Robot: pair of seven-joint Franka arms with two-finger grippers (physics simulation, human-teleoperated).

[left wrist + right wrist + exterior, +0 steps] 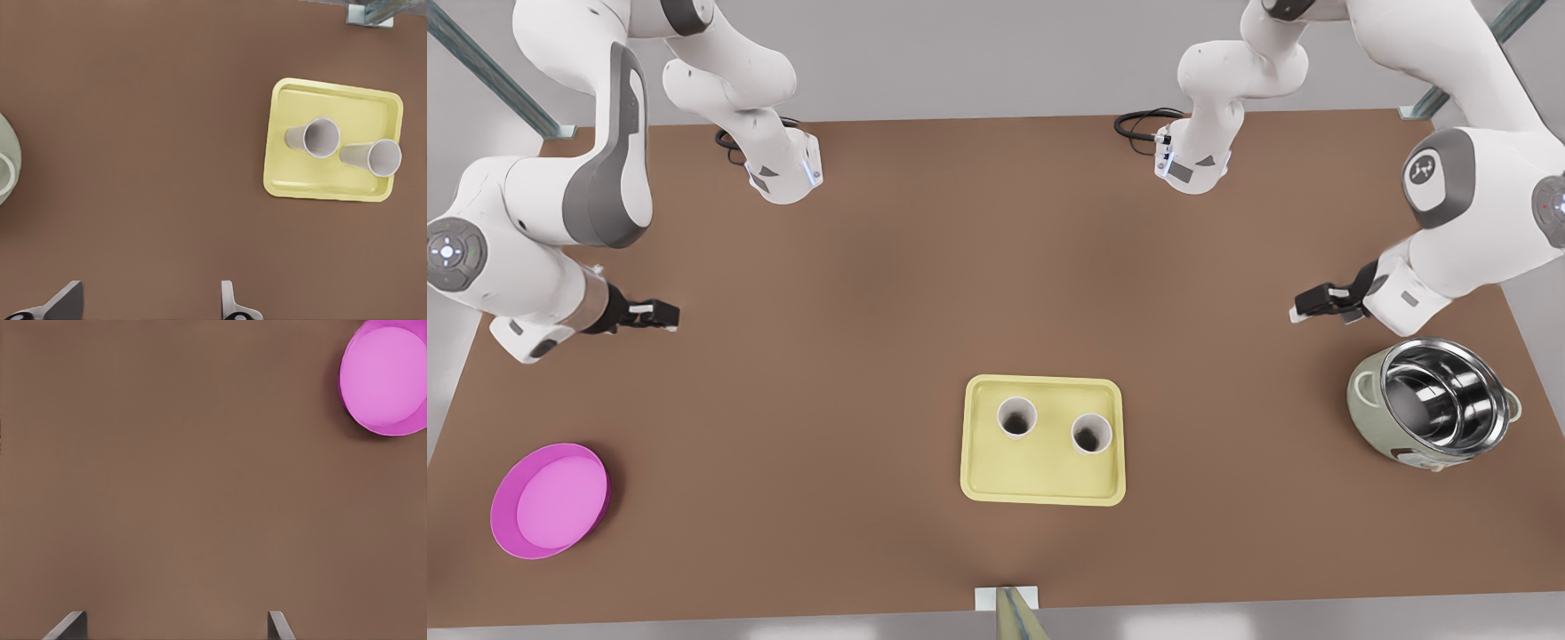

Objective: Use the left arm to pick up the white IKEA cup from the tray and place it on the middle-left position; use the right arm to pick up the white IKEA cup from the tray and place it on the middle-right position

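Both cups [1016,416] [1091,433] stand upright on the tray [1042,484], untouched. The left gripper [1303,309] (near the pot [1436,413]) and the right gripper [665,314], toward the pink dish [550,500], hover with jaws released over bare desk [889,293], presumably staged for their approaches.

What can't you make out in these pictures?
Left wrist view: the pot is cut by the frame edge; only a sliver shows.
Right wrist view: the pink dish is clipped at the corner; the tray and cups fall outside the frame.
Wrist views: the left gripper and right gripper show only fingertips, cut by the edge.
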